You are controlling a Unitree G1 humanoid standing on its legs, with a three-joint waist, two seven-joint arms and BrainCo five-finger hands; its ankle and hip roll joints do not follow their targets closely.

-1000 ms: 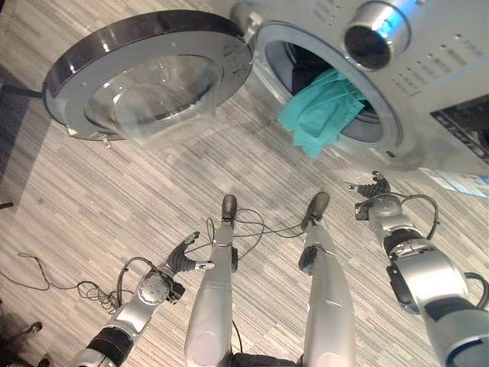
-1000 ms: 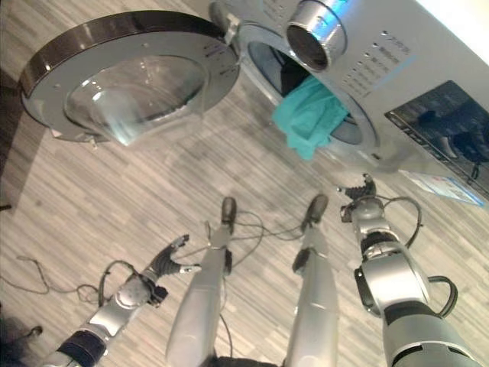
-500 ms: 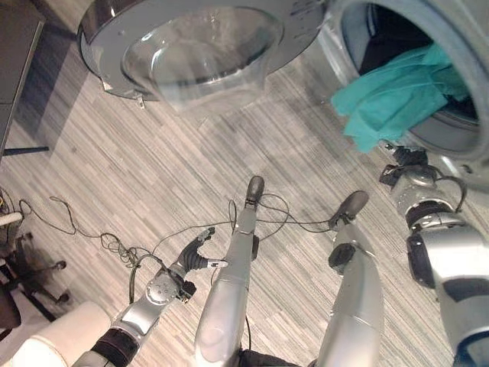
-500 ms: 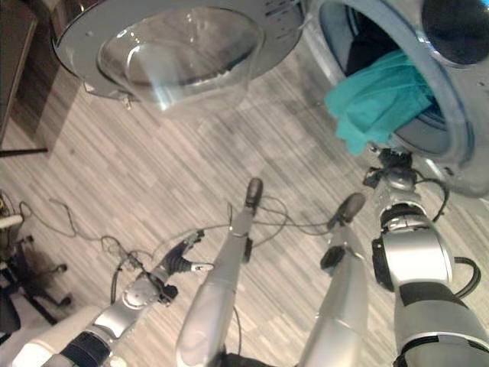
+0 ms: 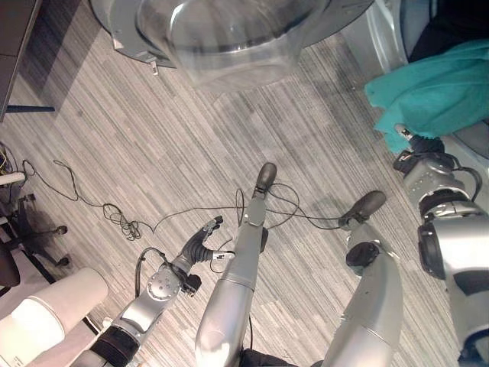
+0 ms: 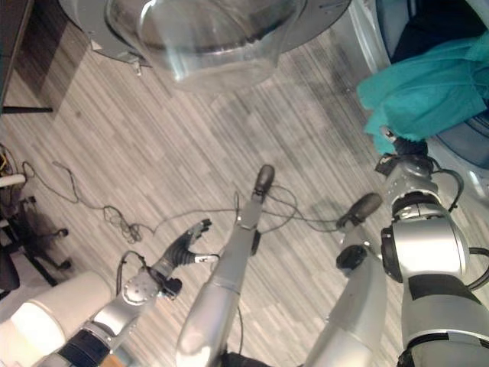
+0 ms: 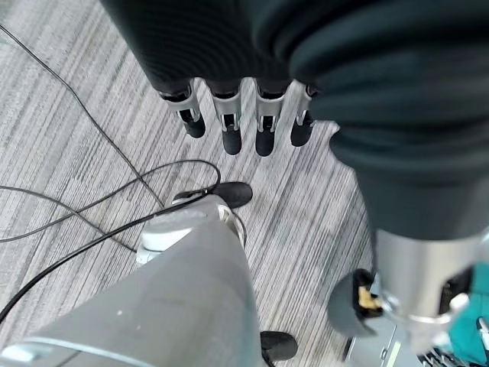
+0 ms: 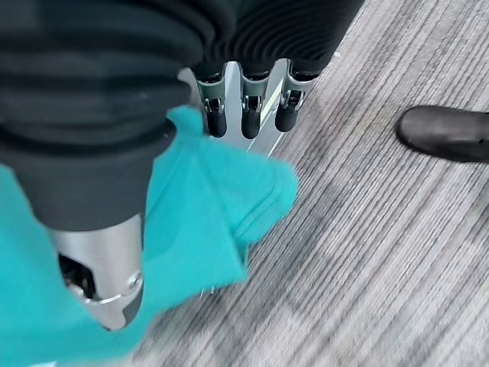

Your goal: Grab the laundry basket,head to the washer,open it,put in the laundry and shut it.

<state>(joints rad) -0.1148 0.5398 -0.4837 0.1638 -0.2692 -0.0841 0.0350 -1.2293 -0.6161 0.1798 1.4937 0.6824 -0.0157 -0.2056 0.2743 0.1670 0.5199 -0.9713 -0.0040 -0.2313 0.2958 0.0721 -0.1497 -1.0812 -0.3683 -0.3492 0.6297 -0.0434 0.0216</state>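
Observation:
The washer's round door stands swung open, with its glass bowl facing me. A teal cloth hangs out of the drum opening over the lower rim. My right hand sits just under the cloth's hanging edge. In the right wrist view its fingers are straight and the teal cloth drapes against the palm and thumb. My left hand hangs low beside my left leg, and its straight fingers hold nothing.
The open door juts out over the wood-grain floor in front of the washer. An office chair stands at the left edge, a white rounded object lies at the lower left, and dark furniture is at the upper left.
The camera has moved closer to the washer, so door and opening shifted up and right. My right hand has come down to the cloth's lower edge. The left hand stayed low.

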